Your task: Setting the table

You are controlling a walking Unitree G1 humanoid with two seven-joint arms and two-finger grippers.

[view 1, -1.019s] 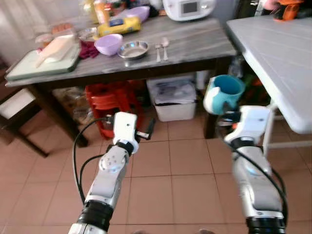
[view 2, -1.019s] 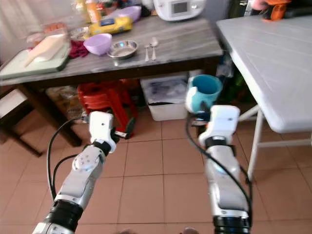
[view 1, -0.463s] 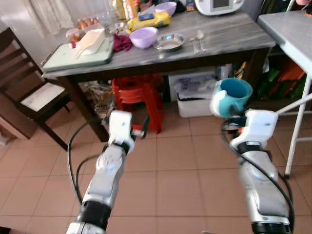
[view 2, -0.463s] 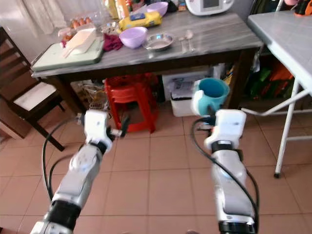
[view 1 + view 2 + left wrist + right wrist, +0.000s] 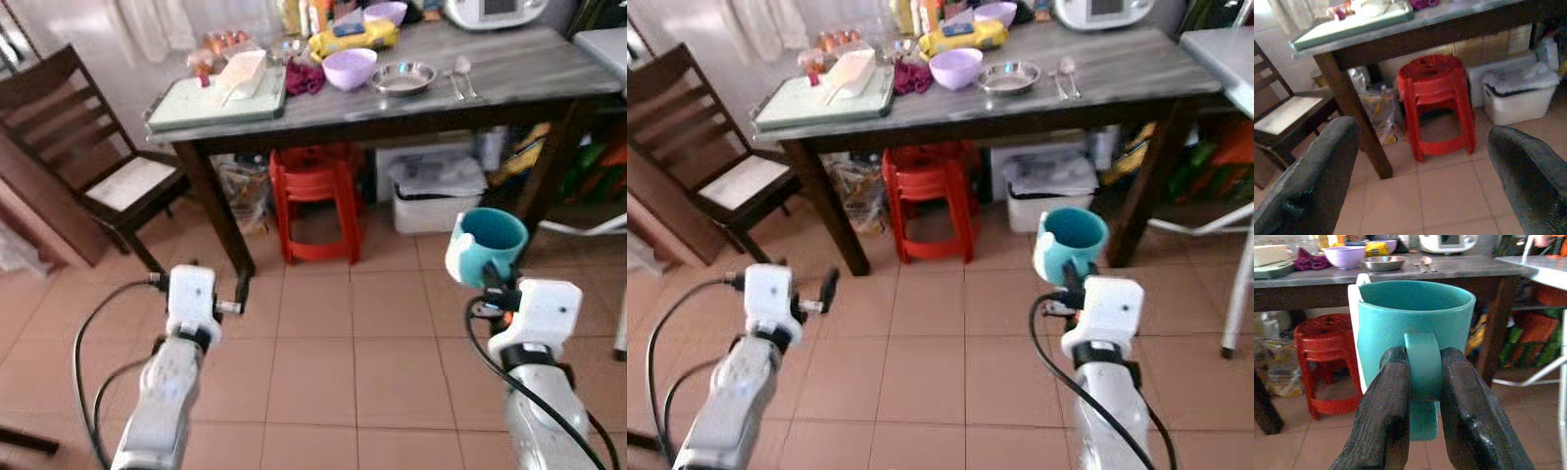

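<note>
Mug (image 5: pixel 1415 333), teal, upright, is pinched by its handle in the right gripper (image 5: pixel 1422 382) before the table (image 5: pixel 509 93), perhaps level with its legs; left gripper (image 5: pixel 1420 161) gapes wide, empty.

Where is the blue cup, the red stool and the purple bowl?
teal cup (image 5: pixel 1415 328), right wrist view, on its outer wall above the handle.
red stool (image 5: pixel 315 196), left eye view, on its front, under the table.
purple bowl (image 5: pixel 955 69), right eye view, on its side, on the tabletop.

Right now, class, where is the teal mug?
The teal mug is held upright by its handle in the right hand, above the tiled floor on the robot's right, in front of the dark table.
</note>
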